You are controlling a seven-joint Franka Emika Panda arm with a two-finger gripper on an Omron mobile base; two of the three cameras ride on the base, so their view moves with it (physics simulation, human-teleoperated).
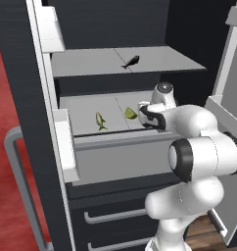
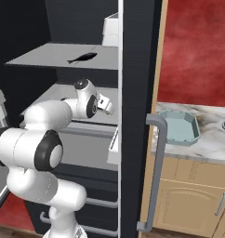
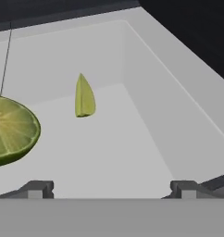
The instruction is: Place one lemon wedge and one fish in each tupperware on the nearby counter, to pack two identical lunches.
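The pincer (image 3: pixel 111 187) was held fully open and empty. A lemon wedge (image 3: pixel 12 131) was seen at left centre of the hand view, left of the pincer's line.

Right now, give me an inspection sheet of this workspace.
Surface: grey fridge shelves; marbled counter beside the fridge.
Job's things: dark fish on upper shelf; striped fish and two lemon wedges on middle shelf; pale blue tupperware on counter, nothing in it.
Clutter: dark object on counter, partly in view.
Grippers: gripper open, holding nothing, close to the near wedge.
Cables: nothing seen.
Surroundings: fridge doors open, red wall, tan cabinets.
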